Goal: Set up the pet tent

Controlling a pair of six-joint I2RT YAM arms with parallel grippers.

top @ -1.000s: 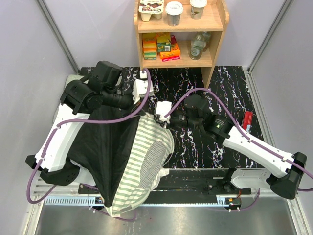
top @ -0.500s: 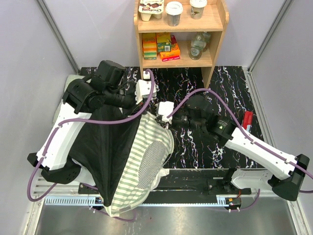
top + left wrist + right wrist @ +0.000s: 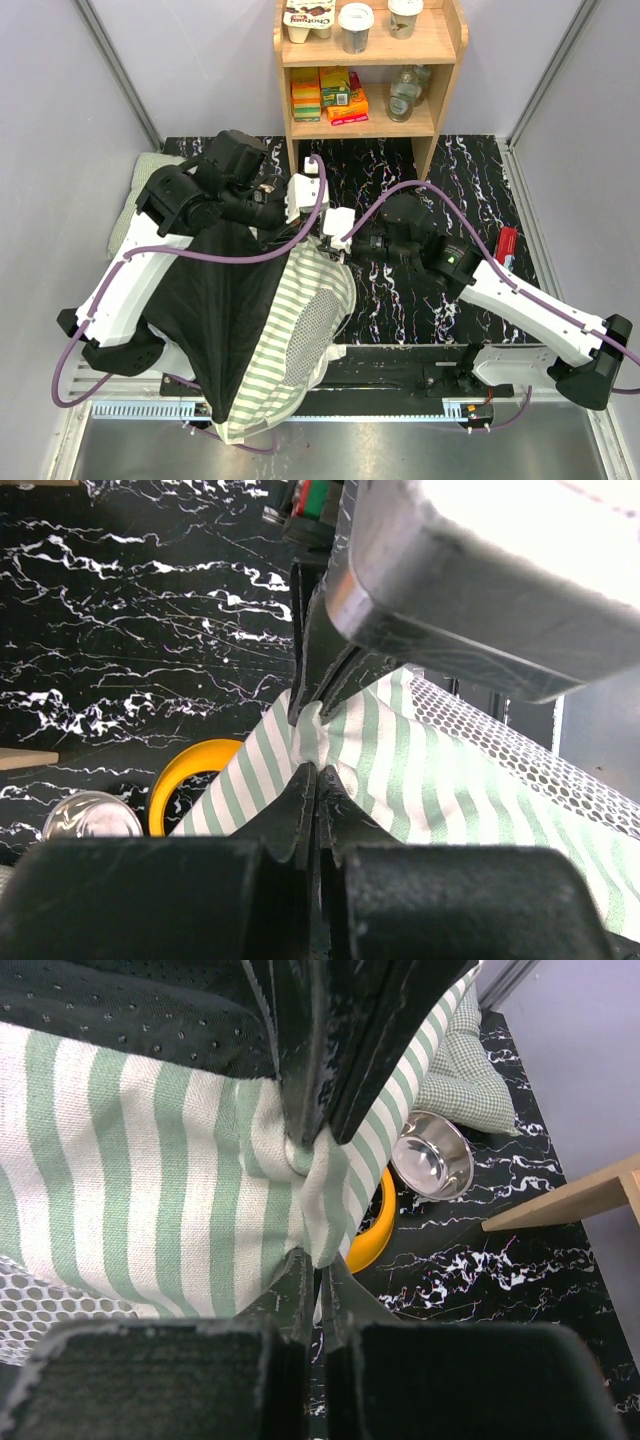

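The pet tent (image 3: 295,320) is a sage-green-and-white striped fabric with a white mesh panel (image 3: 310,325) and a dark underside (image 3: 215,300). It hangs from the middle of the table over the near edge. My left gripper (image 3: 303,212) and right gripper (image 3: 328,236) meet at its top corner. In the left wrist view my left gripper (image 3: 317,773) is shut on a pinch of the striped fabric (image 3: 400,770), with the right gripper's fingers just above. In the right wrist view my right gripper (image 3: 318,1260) is shut on the same bunched fabric (image 3: 150,1190).
A yellow bowl holder (image 3: 376,1222) and a steel bowl (image 3: 432,1165) lie under the raised fabric. A green quilted cushion (image 3: 140,190) is at the left. A wooden shelf (image 3: 365,80) stands at the back. A red object (image 3: 506,246) lies at the right.
My left arm has moved slightly right, still holding the tent's top corner. The right gripper barely moved. More of the cushion now shows.
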